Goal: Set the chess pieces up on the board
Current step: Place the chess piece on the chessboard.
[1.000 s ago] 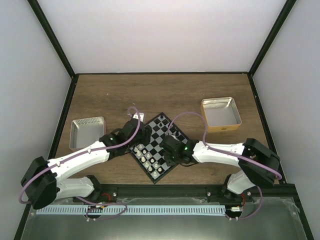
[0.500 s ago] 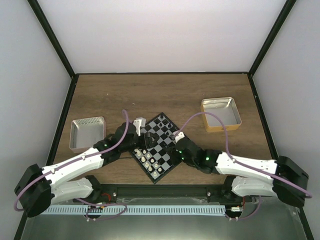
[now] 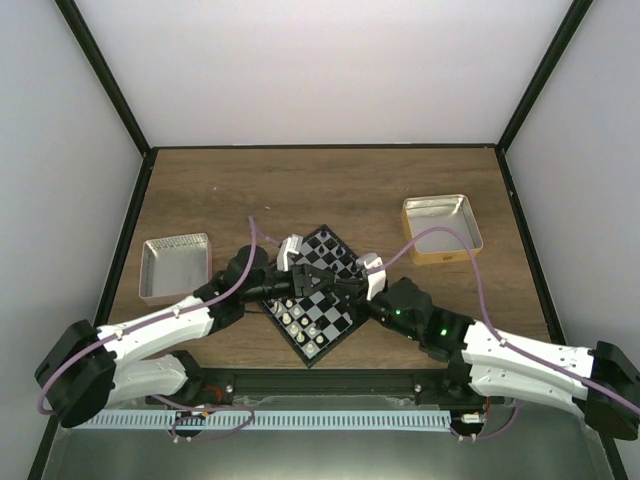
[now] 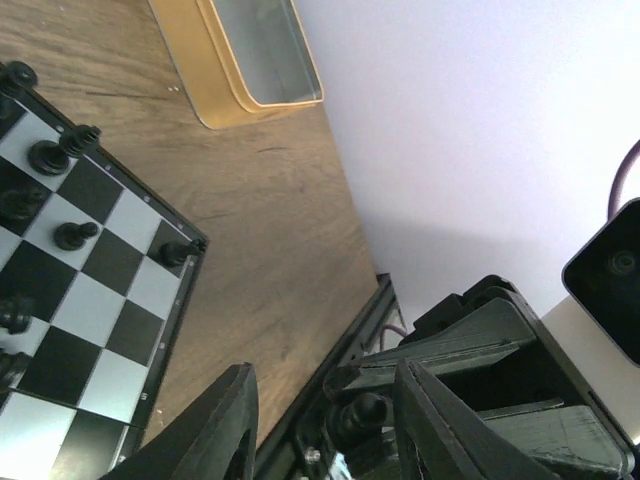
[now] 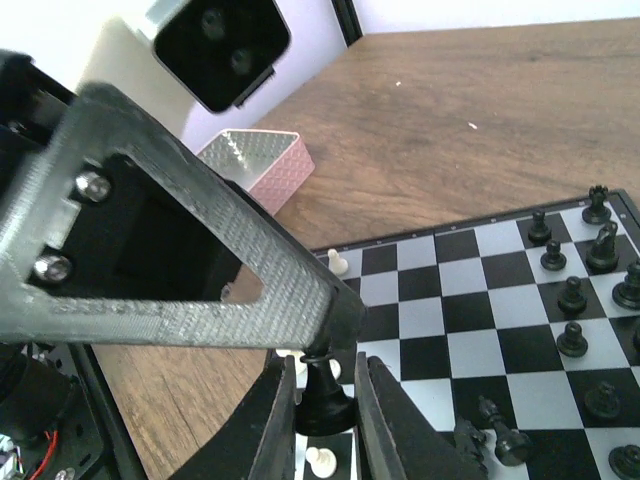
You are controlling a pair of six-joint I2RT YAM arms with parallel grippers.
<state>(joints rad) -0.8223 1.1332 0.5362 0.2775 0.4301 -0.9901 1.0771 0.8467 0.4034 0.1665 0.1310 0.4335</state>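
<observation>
The board lies as a diamond between the arms, with white pieces on its near-left side and black pieces at its far side. My right gripper is shut on a black piece, held by its base above the board. My left gripper faces it, open. In the left wrist view the black piece sits between the spread jaws of the left gripper, touching neither. In the right wrist view one left finger reaches over the piece's head, above the right gripper.
A tan-rimmed metal tray stands at the back right and also shows in the left wrist view. A pink-rimmed tray stands at the left and also shows in the right wrist view. Black pieces line the board's far rows.
The right arm has swung out to the right and its gripper now points left. Both grippers have come together over the board's middle, jaws facing each other.
</observation>
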